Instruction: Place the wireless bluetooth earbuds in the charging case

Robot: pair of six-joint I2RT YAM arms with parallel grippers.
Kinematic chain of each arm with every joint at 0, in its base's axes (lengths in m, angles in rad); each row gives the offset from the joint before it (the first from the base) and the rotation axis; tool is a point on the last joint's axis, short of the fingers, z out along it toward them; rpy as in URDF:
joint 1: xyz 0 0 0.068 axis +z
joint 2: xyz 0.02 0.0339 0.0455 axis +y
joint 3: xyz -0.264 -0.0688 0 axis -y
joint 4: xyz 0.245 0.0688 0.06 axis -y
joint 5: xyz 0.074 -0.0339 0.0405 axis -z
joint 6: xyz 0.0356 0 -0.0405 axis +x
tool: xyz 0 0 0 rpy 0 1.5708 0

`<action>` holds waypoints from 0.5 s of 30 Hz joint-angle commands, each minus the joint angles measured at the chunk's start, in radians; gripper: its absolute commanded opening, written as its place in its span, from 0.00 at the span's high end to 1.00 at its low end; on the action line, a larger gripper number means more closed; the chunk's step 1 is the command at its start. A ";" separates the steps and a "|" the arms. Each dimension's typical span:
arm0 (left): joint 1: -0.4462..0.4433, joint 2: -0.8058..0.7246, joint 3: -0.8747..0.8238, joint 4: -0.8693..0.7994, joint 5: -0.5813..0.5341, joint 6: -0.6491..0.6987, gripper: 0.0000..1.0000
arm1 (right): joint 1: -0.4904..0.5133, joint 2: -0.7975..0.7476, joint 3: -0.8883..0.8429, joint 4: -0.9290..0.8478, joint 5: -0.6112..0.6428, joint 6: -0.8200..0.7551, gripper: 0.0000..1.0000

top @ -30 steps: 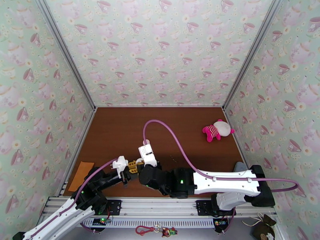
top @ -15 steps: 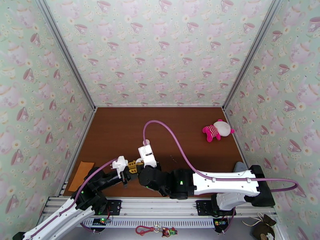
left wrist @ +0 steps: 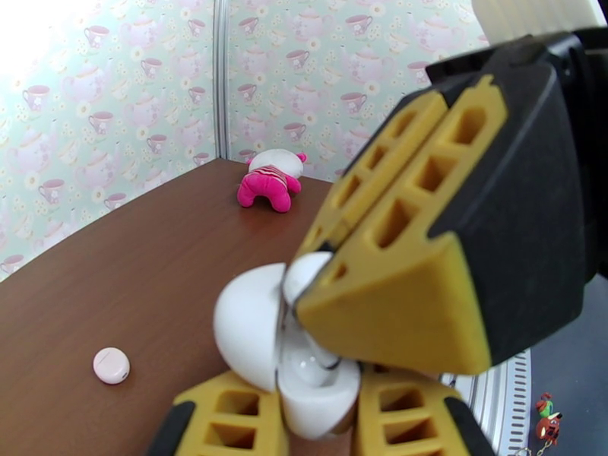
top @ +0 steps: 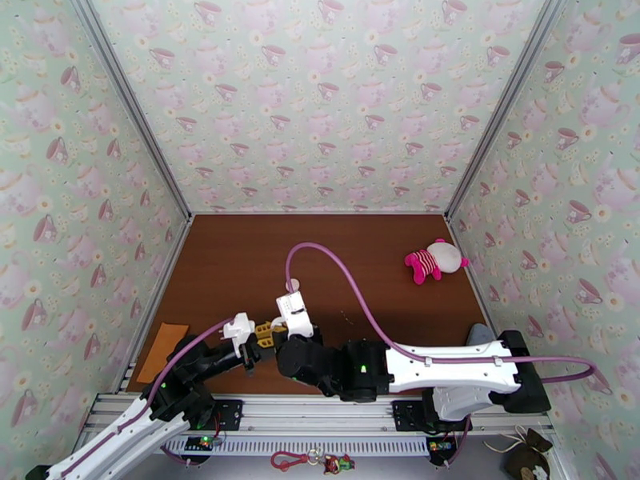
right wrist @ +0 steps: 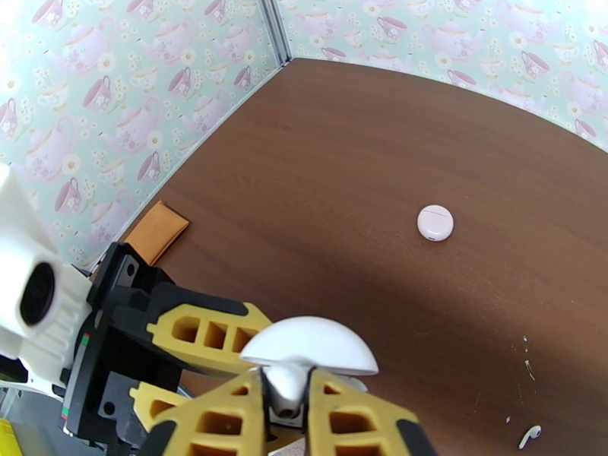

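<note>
Earbud [right wrist: 287, 380], tiny white plastic with a short stem, held at the mouth of the open round white charging case [left wrist: 247, 328].
Right claw [right wrist: 289, 397] is pinched shut on it; the case sits straight ahead of its tips, clamped in the left claw [left wrist: 311, 416], and the earbud's long axis seems to point into it.

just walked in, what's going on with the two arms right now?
The left gripper is shut on an open white case, holding it up near the arm bases. The right gripper pinches a white earbud right at the case's open mouth, under the lid. A second round case lies closed farther out on the table, and a loose earbud lies nearby.
</note>
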 commanded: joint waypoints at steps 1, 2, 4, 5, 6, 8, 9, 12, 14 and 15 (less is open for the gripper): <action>0.009 -0.018 -0.003 0.029 -0.016 -0.004 1.00 | 0.018 -0.015 -0.021 -0.028 -0.008 0.013 0.83; 0.008 -0.018 -0.003 0.029 -0.013 -0.004 1.00 | 0.018 -0.013 -0.021 -0.026 -0.013 0.013 0.83; 0.008 -0.018 -0.003 0.029 -0.013 -0.004 1.00 | 0.018 -0.010 -0.023 -0.024 -0.024 0.014 0.83; 0.008 -0.018 -0.003 0.029 -0.016 -0.003 1.00 | 0.018 -0.011 -0.025 -0.022 -0.027 0.012 0.83; 0.008 -0.018 -0.003 0.029 -0.016 -0.004 1.00 | 0.019 -0.008 -0.028 -0.020 -0.029 0.012 0.83; 0.009 -0.018 -0.003 0.029 -0.015 -0.004 1.00 | 0.020 -0.008 -0.030 -0.016 -0.034 0.007 0.83; 0.008 -0.018 -0.003 0.029 -0.017 -0.004 1.00 | 0.021 -0.008 -0.032 -0.010 -0.032 0.005 0.83; 0.008 -0.019 -0.003 0.030 -0.017 -0.004 1.00 | 0.021 -0.012 -0.045 0.001 -0.037 -0.013 0.83; 0.008 -0.021 -0.003 0.029 -0.019 -0.004 1.00 | 0.021 -0.016 -0.058 0.018 -0.051 -0.022 0.83; 0.008 -0.022 -0.003 0.029 -0.022 -0.005 1.00 | 0.021 -0.017 -0.064 0.025 -0.057 -0.025 0.83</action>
